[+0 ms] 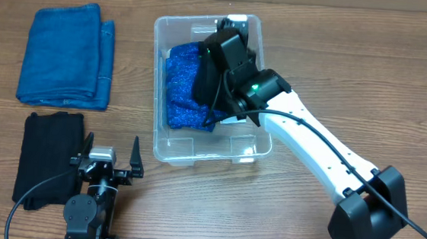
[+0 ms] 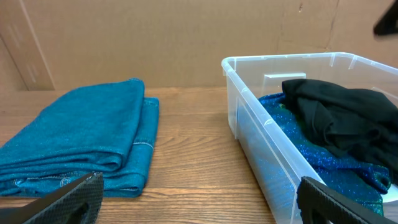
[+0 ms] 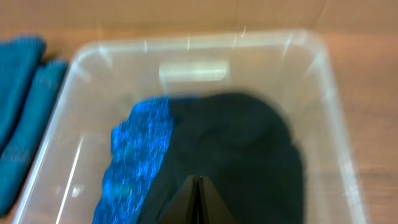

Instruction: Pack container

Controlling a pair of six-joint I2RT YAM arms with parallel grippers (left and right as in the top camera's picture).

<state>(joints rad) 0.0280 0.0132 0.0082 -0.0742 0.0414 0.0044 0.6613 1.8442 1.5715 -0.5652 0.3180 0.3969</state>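
Clear plastic container (image 1: 196,150) sits mid-table (image 1: 341,45), holding a blue cloth (image 1: 179,94) with a black cloth (image 1: 205,81) on top, right fingers (image 3: 198,200) pressed together over it, left fingers (image 1: 136,158) spread wide, well apart from it.

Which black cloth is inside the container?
The draped black cloth on the bright blue cloth, below the right gripper; the folded black cloth lies on the table.

Right arm (image 1: 310,146) showing white shell, black joints; green light (image 1: 255,85) glowing; black cable (image 1: 326,141) trailing along it; left arm (image 1: 88,205) showing black body, grey block (image 1: 101,154).
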